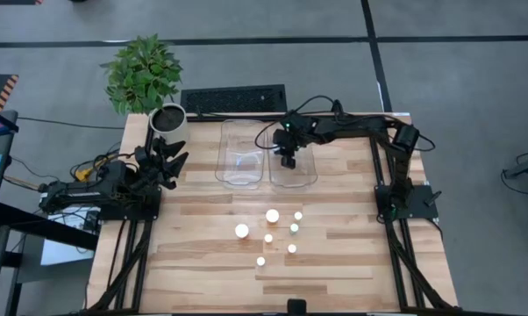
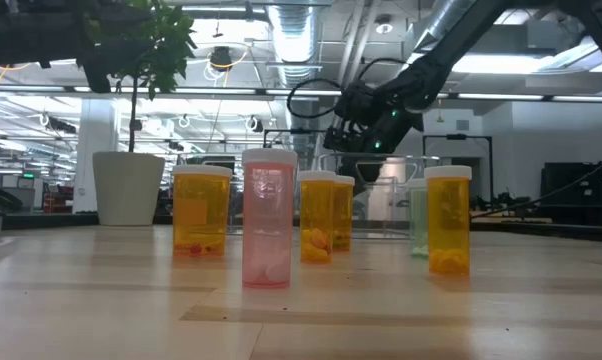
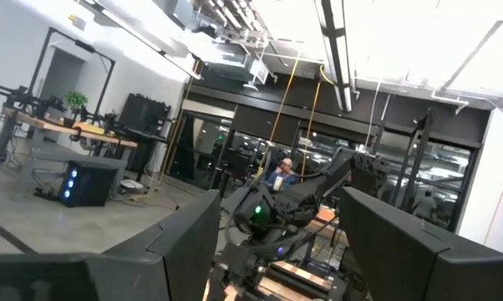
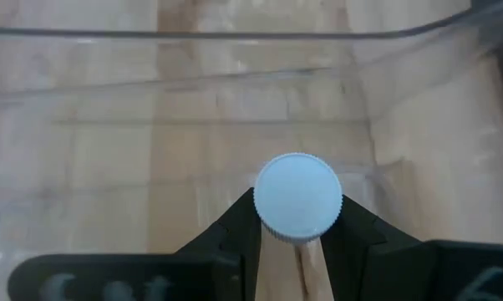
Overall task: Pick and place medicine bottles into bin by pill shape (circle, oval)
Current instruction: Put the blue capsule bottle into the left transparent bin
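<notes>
Presently the right gripper (image 1: pixel 288 161) is positioned over the right-hand clear bin (image 1: pixel 293 180) at the far side of the worktop (image 1: pixel 203 254), and in the right wrist view its jaws are seen pinching a bottle just under its white cap (image 4: pixel 299 197), with the bin's clear floor and walls below. This held bottle is judged to be on the point of release, although whether it has touched the bin floor cannot be told. No bottle is made out lying in either bin; the left-hand bin (image 1: pixel 239 167) shows only reflections in the high view, so the count of finished placements is left open. Seven bottles (image 1: pixel 272 216) remain standing in a loose cluster near the middle of the worktop, counted by their white caps from above; hence most of the sorting is judged to be still ahead. In the low view six of these are separable: a pink-tinted bottle (image 2: pixel 268 218) nearest the camera, several orange ones (image 2: pixel 201 211) and a greenish one (image 2: pixel 419 217) partly hidden behind an orange bottle. Pill shape is hard to read from these views; only blurred pale and orange shapes are seen at the bottle bottoms. The left gripper (image 1: pixel 169 158) is parked at the left edge beside the white plant pot (image 1: pixel 168 120), its jaws spread wide with nothing between them. The held bottle's body and contents are hidden beneath its cap.
</notes>
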Available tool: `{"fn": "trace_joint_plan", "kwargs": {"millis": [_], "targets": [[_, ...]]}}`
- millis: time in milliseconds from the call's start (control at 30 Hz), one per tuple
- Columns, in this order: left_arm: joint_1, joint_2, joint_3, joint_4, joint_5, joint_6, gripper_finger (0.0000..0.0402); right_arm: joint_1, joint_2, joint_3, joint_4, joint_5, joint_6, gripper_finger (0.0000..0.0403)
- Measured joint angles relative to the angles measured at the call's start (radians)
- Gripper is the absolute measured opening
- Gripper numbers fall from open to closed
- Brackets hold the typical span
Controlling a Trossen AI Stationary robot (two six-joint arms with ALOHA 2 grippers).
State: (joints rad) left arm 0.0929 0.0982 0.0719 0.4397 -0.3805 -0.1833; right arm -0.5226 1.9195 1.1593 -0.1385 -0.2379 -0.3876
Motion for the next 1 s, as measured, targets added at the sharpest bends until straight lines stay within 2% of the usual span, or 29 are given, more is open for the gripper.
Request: {"fn": "trace_joint_plan", "kwargs": {"millis": [767, 1000], "targets": [[0.0, 0.0, 0.0, 0.003, -0.012, -0.003, 0.024, -0.017, -0.001, -0.002, -0.006, 0.001, 0.014, 0.0115], [0.0, 0.0, 0.0, 0.004, -0.012, -0.003, 0.024, -0.017, 0.002, -0.003, -0.01, 0.004, 0.013, 0.0158]]}}
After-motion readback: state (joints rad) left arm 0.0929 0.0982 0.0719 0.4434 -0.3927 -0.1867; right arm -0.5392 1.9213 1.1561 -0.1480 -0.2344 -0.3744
